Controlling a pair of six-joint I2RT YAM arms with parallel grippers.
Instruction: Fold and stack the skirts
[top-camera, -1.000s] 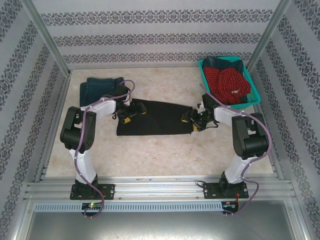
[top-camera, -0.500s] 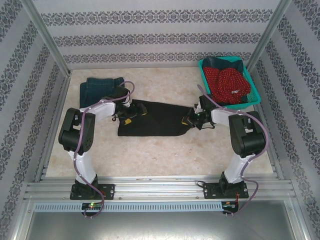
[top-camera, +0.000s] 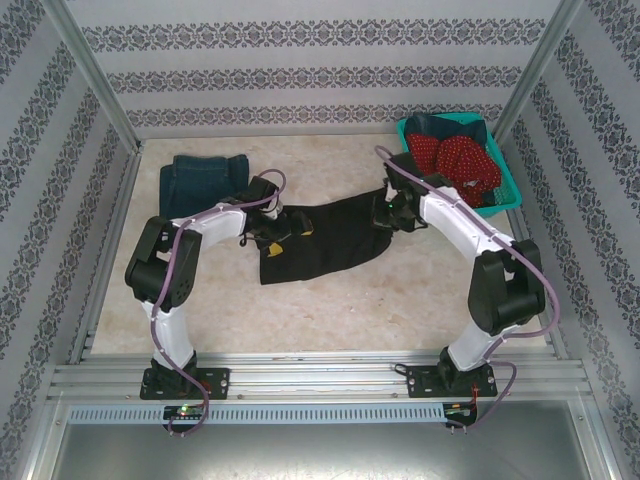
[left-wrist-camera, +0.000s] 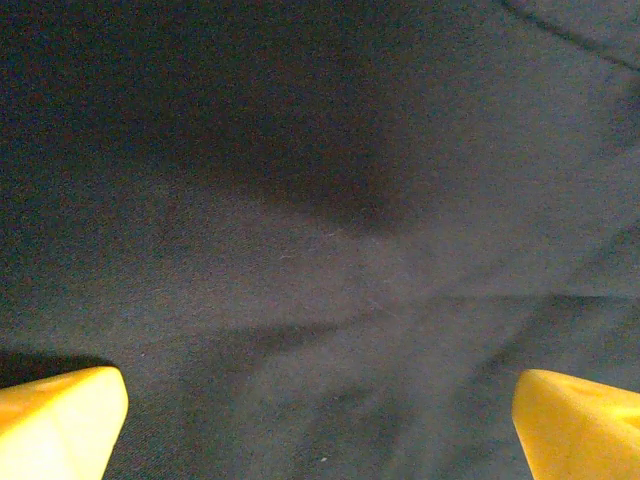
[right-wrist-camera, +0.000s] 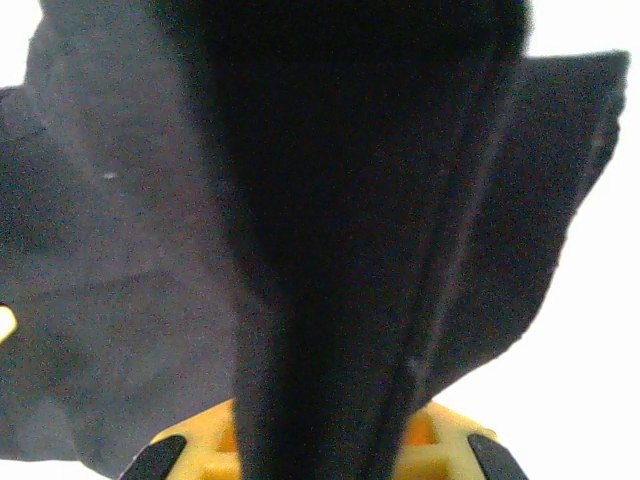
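Currently on the table (top-camera: 330, 310): one black skirt (top-camera: 325, 238), lying mid-table between the two arms, with its right end drawn up toward the far right. We judge it light, limp and unbreakable. It is thin cloth that sags from any single hold and creases freely, so it is best taken at a hem edge or corner so the fold follows cleanly. At that right end, the right gripper (top-camera: 386, 214) has its fingers pressed together on a gathered ridge of cloth, and its arm is stretched well forward and leaning inward. Over the skirt's left part, the left gripper (top-camera: 272, 236) holds its yellow fingers (left-wrist-camera: 60, 420) spread wide with nothing between them, its arm bent and reaching in. We cannot tell whether they touch the cloth. Also listed are a folded denim skirt (top-camera: 203, 180) at far left and a red dotted skirt (top-camera: 460, 165) in the teal basket (top-camera: 404, 140).
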